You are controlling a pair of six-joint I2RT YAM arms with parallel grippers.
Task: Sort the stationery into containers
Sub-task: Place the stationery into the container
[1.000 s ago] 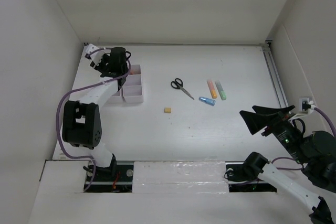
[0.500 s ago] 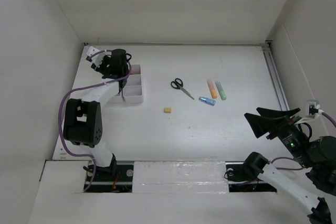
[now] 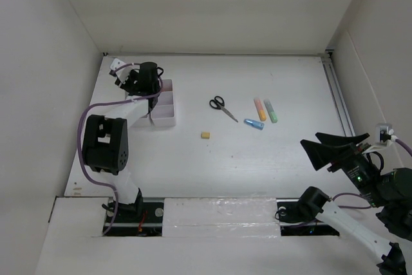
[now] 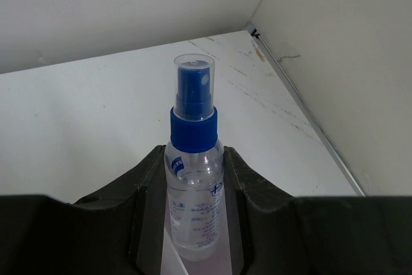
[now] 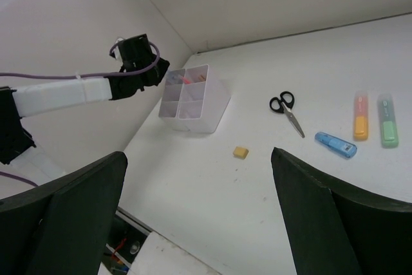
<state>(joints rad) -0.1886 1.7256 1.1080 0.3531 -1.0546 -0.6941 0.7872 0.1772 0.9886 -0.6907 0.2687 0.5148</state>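
at the far left of the table, left gripper [image 4: 193,159] is clamped on the clear blue-capped bottle [image 4: 194,120], cap pointing away from the fingers, just by the far end of the white organizer [image 3: 165,120]. pink pens [image 5: 183,80] show in a far compartment. right gripper [image 5: 198,156] hangs high at the near right, jaws spread wide, holding nothing. mid-table, well apart from the organizer: scissors [image 3: 221,106], orange marker [image 3: 259,109] beside green marker [image 3: 271,111], blue marker [image 3: 253,124], yellow eraser [image 3: 205,135].
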